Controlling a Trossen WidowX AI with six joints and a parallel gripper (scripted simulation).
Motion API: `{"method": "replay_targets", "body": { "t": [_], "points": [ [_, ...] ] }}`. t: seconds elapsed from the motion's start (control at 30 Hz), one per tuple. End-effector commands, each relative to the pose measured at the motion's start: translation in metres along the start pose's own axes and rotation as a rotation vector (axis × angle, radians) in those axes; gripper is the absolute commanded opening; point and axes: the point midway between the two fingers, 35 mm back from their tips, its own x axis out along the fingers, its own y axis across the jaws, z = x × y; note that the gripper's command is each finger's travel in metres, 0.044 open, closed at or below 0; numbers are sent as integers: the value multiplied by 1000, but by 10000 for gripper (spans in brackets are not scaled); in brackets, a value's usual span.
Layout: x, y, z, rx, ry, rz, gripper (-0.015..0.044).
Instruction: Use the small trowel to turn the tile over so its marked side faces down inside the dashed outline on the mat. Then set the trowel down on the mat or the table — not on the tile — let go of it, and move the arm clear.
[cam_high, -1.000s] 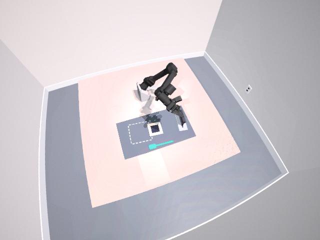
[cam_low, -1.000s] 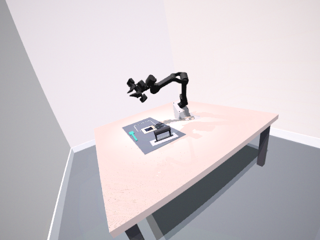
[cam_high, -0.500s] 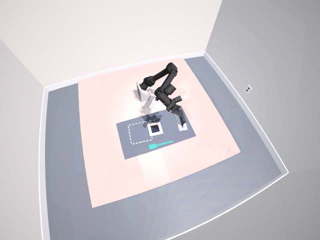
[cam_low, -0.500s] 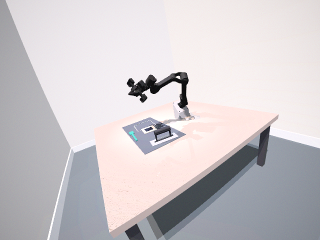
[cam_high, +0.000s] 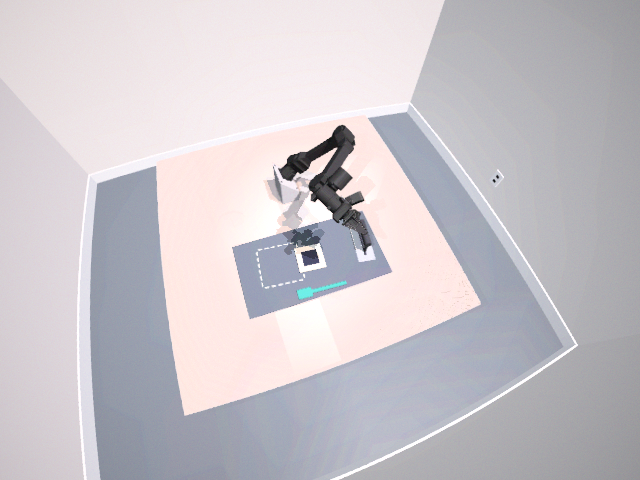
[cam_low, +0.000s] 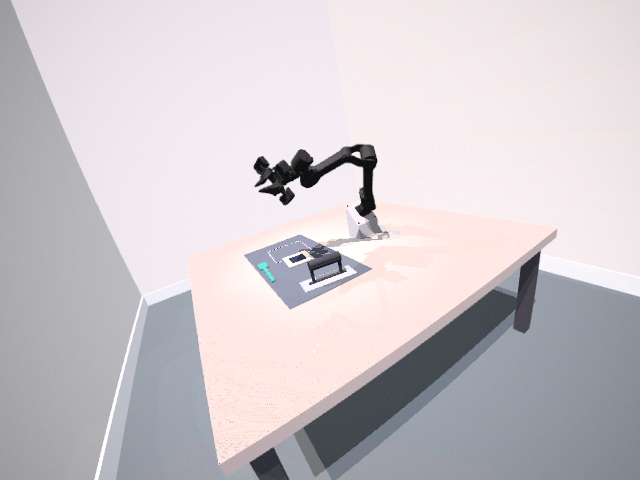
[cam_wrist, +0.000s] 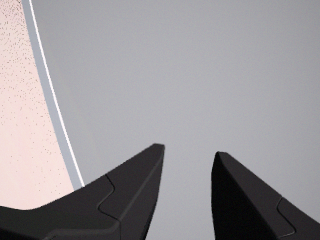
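The tile (cam_high: 321, 262) (cam_low: 290, 262) lies flat on the grey mat (cam_high: 273, 303) (cam_low: 292, 298), a pale square with a dark square mark facing up. It covers part of the right side of the dashed outline (cam_high: 263, 286), as seen in the top view. The turquoise trowel (cam_high: 305, 292) (cam_low: 263, 267) lies on the mat near its front edge, blade toward the outline side. My gripper (cam_high: 366, 251) (cam_low: 257, 188) (cam_wrist: 188, 158) is partly open, with a narrow gap and nothing between the fingers. It hangs high above the mat, well away from trowel and tile.
A black stand with a raised bar (cam_low: 324, 260) rises from a white strip (cam_low: 307, 286) at the mat's right end in the top view, where the arm mostly hides it. The arm's pale base (cam_high: 283, 190) (cam_low: 355, 222) stands behind the mat. The arm's shadow falls beside the tile.
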Motion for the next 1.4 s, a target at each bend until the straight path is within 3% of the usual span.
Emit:
{"method": "replay_targets", "body": {
  "t": [0.0, 0.43, 0.57, 1.07, 1.37],
  "points": [
    [0, 0, 0, 0, 0, 0, 100],
    [0, 0, 0, 0, 0, 0, 100],
    [0, 0, 0, 0, 0, 0, 0],
    [0, 0, 0, 0, 0, 0, 0],
    [9, 6, -8, 65, 50, 23, 231]
  ]
}}
